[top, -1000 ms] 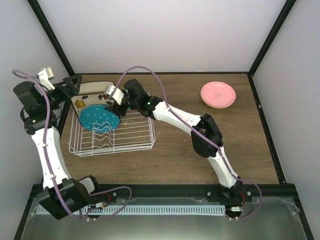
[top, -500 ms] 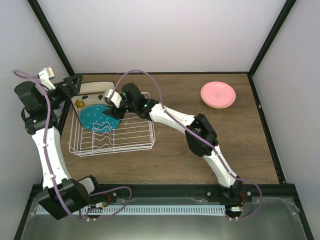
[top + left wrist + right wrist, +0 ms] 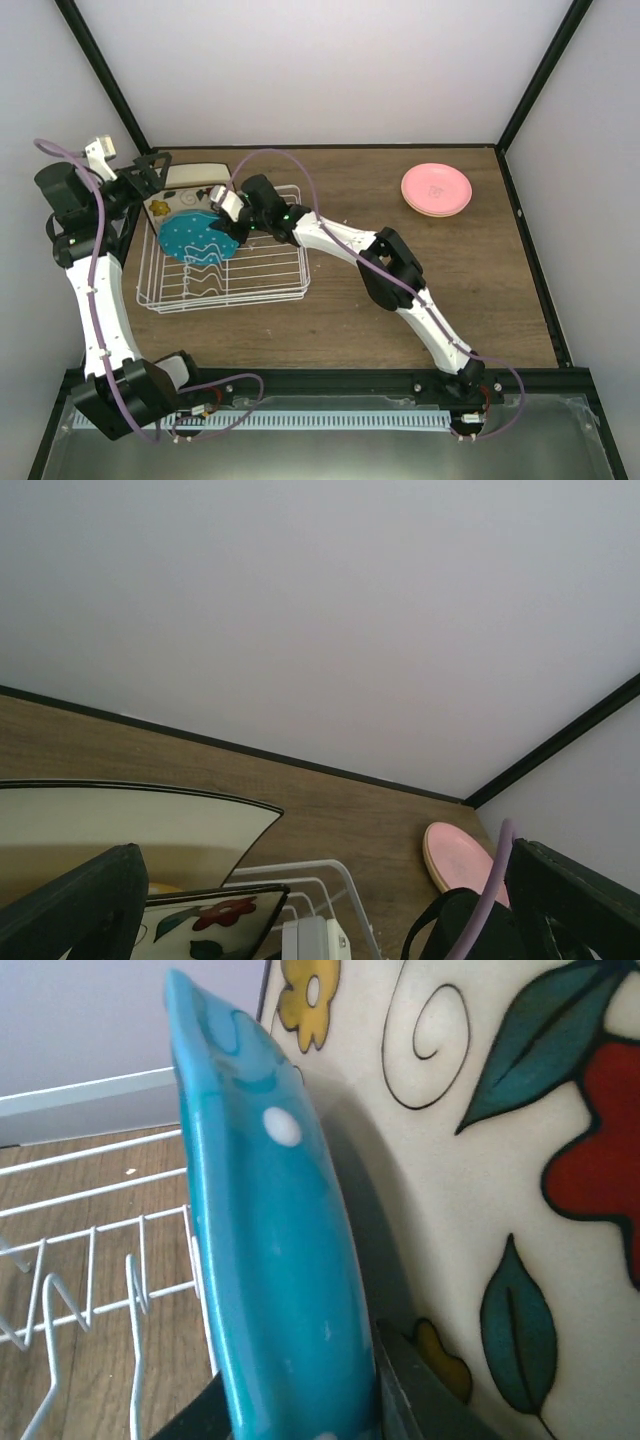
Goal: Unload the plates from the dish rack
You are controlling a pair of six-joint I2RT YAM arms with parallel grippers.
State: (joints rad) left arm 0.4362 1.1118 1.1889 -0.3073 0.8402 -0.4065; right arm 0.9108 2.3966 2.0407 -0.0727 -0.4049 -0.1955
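Note:
The white wire dish rack (image 3: 270, 275) stands at the table's left with three plates upright in it. A teal dotted plate (image 3: 200, 237) leans in front, a cream flowered square one (image 3: 160, 208) behind it, and a plain cream one (image 3: 195, 177) at the back. My right gripper (image 3: 228, 222) is at the teal plate's right rim. In the right wrist view the teal plate (image 3: 270, 1260) sits between the jaws of my right gripper (image 3: 300, 1400), both pressed on it, and the flowered plate (image 3: 520, 1160) stands just behind. My left gripper (image 3: 150, 170) hovers open by the plain cream plate (image 3: 100, 825).
A pink plate (image 3: 436, 189) lies on top of a pale-orange one at the table's far right, also seen in the left wrist view (image 3: 460, 855). The rack's right half (image 3: 90, 1250) holds only bare prongs. Black frame posts rise at the back corners.
My right gripper came down onto the teal plate's rim and its jaws closed on it. The left gripper shifted slightly toward the cream plate.

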